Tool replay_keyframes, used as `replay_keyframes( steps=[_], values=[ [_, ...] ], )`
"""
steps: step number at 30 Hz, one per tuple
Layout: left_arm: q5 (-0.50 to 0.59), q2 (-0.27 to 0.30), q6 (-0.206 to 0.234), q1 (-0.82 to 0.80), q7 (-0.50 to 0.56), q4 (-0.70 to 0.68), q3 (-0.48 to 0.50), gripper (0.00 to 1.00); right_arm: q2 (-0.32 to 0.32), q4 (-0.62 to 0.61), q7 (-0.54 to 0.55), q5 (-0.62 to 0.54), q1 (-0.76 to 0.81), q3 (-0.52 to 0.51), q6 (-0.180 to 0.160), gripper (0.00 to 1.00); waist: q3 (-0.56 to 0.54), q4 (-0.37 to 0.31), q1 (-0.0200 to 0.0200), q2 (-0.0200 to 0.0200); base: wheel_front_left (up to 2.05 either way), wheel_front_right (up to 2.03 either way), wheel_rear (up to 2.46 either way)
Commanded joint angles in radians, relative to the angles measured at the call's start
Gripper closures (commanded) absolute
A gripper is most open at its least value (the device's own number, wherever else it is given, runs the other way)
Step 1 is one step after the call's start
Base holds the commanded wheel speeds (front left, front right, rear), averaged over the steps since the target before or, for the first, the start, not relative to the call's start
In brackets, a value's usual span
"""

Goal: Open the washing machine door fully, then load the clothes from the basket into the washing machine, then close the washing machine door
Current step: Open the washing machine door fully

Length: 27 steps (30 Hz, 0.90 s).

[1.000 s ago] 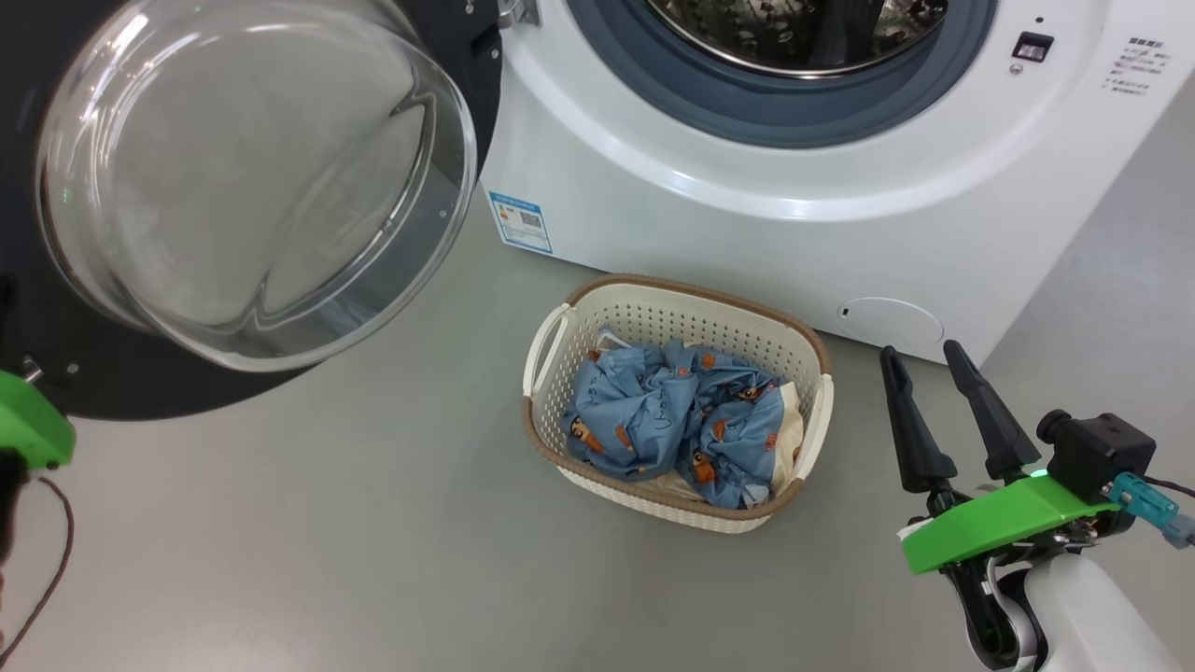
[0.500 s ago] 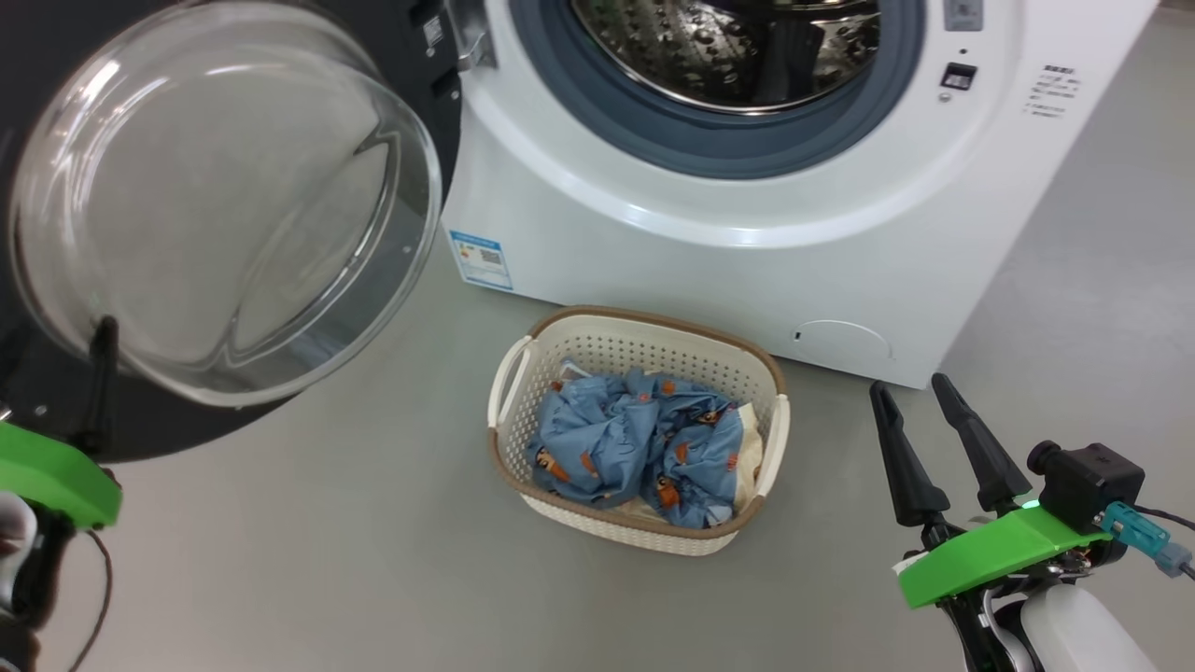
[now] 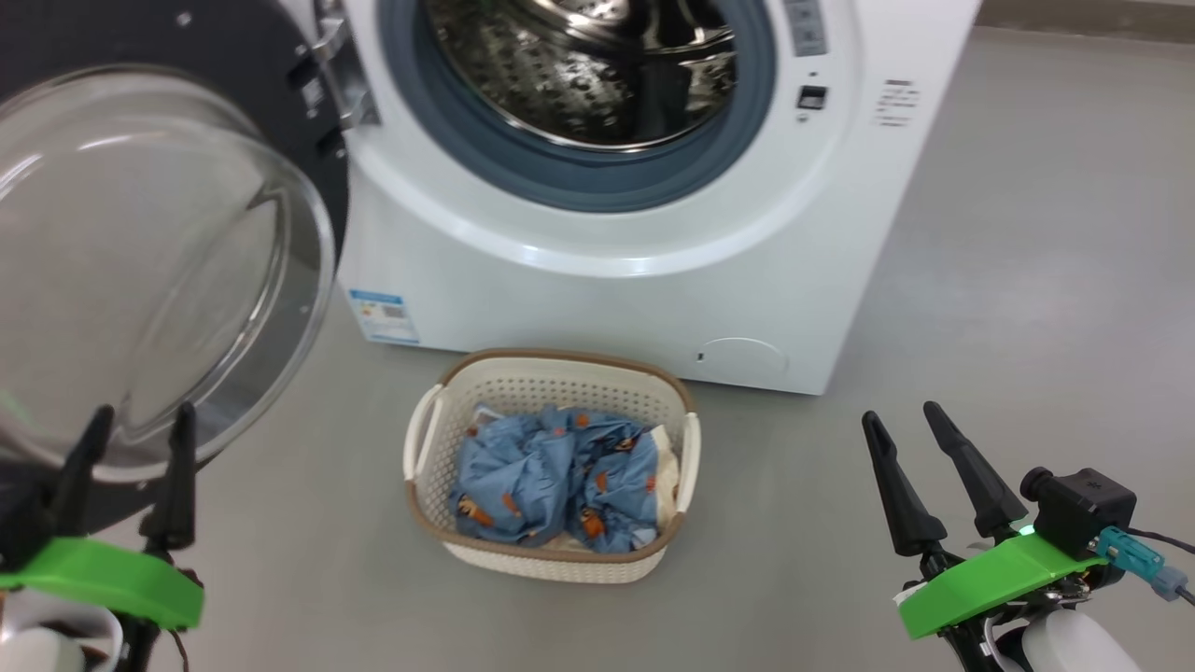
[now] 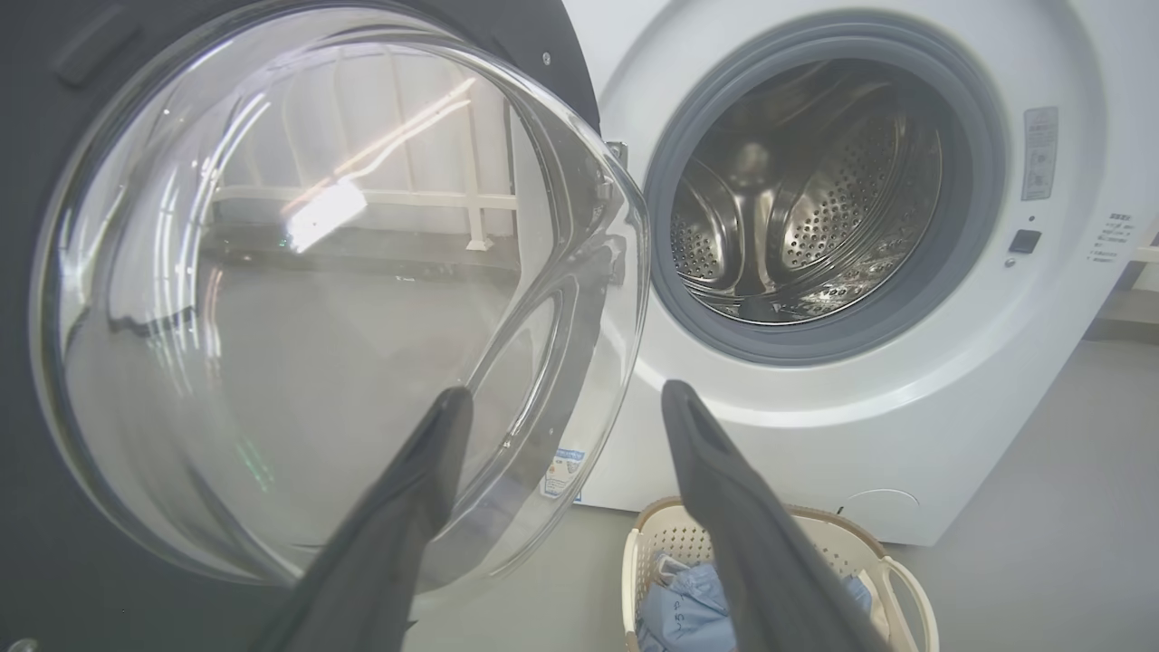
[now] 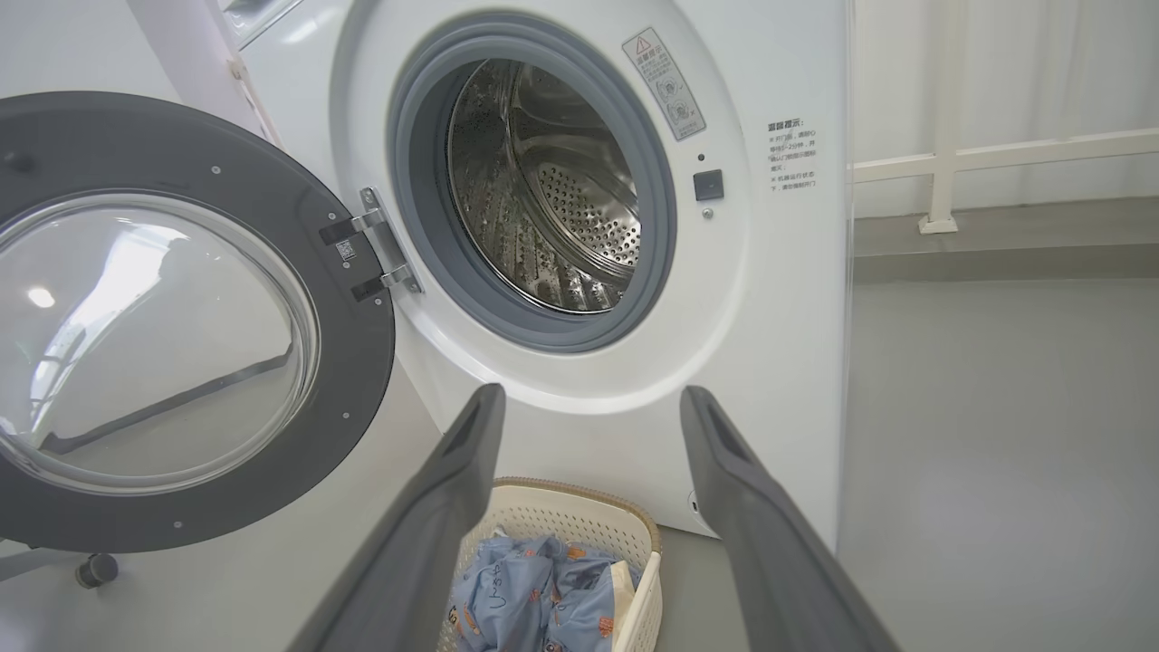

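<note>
**Door open, both grippers empty, laundry not yet loaded**

Nearest the camera, the left gripper [image 3: 140, 413] hangs low on the left with its two dark fingers spread and nothing between them. In the head view it stands in front of the lower edge of the door's glass bowl; I cannot tell whether it touches. The right gripper [image 3: 901, 413], also spread and empty, hovers over bare floor [image 3: 980, 280], well apart from everything.

Between them and a little further off, the basket [image 3: 560, 356] sits on the floor just in front of the washing machine [image 3: 607, 299]. The clothes [image 3: 551, 476] are all inside it, crumpled in one heap. Beyond and to the left, the washing machine door [image 3: 233, 56] is swung wide on its hinge [image 3: 331, 70], leaving the steel drum [image 3: 588, 65] exposed and empty.

Risks, as I judge them:
- The left arm, swinging toward the basket, could clip the bulging glass and push the door partway back.
- A pinch on the heap may take only part of it. Trailing cloth could then snag the rim and drag the light basket.
- Fabric left draped over the rubber ring [image 3: 560, 191] would get trapped when the door shuts.

Count: two grippers, two fingers each. One basket with two handles, one heap of clothes (how many garments is unclear), one door, one machine and one drum.
</note>
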Motion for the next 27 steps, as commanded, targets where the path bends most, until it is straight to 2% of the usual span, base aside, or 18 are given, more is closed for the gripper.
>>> replay_keyframes(
  steps=[1,9,14,18,27],
  values=[
    [-0.009,0.042,0.01,-0.011,-0.007,-0.039,0.049,0.0,-0.017,-0.03,-0.012,0.002,-0.006,0.024,0.006,0.0,-0.026,-0.06,0.0001,-0.0001,0.0,0.0,0.0],
    [-0.019,0.026,0.077,0.107,-0.007,-0.19,0.086,0.0,-0.034,-0.066,-0.012,-0.018,-0.01,0.018,0.006,0.0,-0.03,-0.159,0.0001,-0.0001,0.0,0.0,0.0],
    [-0.025,0.006,0.094,0.154,-0.007,-0.245,0.109,0.0,-0.039,-0.078,-0.012,-0.029,-0.009,0.008,0.006,0.0,-0.032,-0.204,0.0001,-0.0001,0.0,0.0,0.0],
    [-0.02,-0.009,0.097,0.183,-0.007,-0.271,0.118,0.0,-0.043,-0.088,-0.012,-0.037,-0.009,0.004,0.006,0.0,-0.035,-0.234,0.0001,-0.0001,0.0,0.0,0.0],
    [-0.027,-0.042,0.066,0.221,-0.007,-0.288,0.133,0.0,-0.062,-0.095,-0.012,-0.038,-0.004,-0.008,0.006,0.0,-0.048,-0.272,0.0001,-0.0001,0.0,0.0,0.0]
  ],
)
